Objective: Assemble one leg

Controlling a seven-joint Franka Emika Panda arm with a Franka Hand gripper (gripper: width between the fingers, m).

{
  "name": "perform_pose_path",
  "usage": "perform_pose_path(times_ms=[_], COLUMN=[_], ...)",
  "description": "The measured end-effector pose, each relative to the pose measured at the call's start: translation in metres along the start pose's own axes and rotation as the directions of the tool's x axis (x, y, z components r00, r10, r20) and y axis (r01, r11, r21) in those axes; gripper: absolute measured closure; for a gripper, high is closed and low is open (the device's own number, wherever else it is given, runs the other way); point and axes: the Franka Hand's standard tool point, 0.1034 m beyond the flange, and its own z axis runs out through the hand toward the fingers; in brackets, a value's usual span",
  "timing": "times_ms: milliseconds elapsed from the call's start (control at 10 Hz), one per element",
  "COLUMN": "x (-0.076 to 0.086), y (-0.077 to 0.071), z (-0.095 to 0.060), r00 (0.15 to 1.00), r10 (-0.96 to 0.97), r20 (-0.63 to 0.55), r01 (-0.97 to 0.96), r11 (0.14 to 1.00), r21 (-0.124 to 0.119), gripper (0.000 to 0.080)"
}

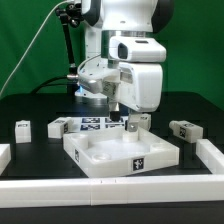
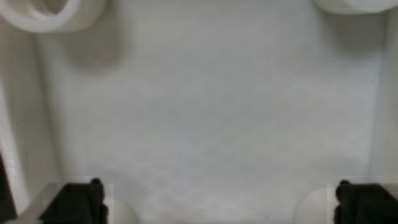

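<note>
The large white tray piece (image 1: 115, 150) lies in the middle of the black table. My gripper (image 1: 127, 123) hangs low over its far edge, jaws wide apart with nothing between them. In the wrist view the gripper (image 2: 217, 203) looks straight down on the tray's flat white surface (image 2: 214, 110); both dark fingertips (image 2: 75, 200) show, with only that surface between them. Three legs, small white blocks with marker tags, lie loose: two at the exterior view's left (image 1: 23, 128) (image 1: 59, 127) and one at the right (image 1: 183, 130). Another small white block (image 1: 141, 121) sits right beside the gripper.
The marker board (image 1: 95, 124) lies just behind the tray. A low white rail (image 1: 110, 190) runs along the front, with pieces at the left (image 1: 4, 153) and right (image 1: 210, 152). Four round sockets (image 2: 54, 12) (image 2: 356, 5) show, at least partly, in the wrist view.
</note>
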Motion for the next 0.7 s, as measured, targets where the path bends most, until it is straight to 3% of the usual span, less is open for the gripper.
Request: perform_pose_path(times_ms=[300, 400, 500, 600, 700], x=[0.0, 0.002, 0.001, -0.003, -0.007], y=[0.0, 0.0, -0.005, -0.028, -0.043], z=[0.0, -0.001, 0.0, 0.007, 0.013], r00=[1.0, 1.0, 1.0, 0.999, 0.999], r10=[-0.001, -0.002, -0.024, -0.036, -0.029], r20=[0.0, 0.005, -0.001, -0.015, -0.025], r01=[0.001, 0.002, 0.024, 0.037, 0.031], r11=[1.0, 0.999, 0.999, 0.998, 0.997], r21=[0.0, 0.046, 0.041, 0.056, 0.077], gripper=[0.015, 0.015, 0.015, 0.015, 0.015])
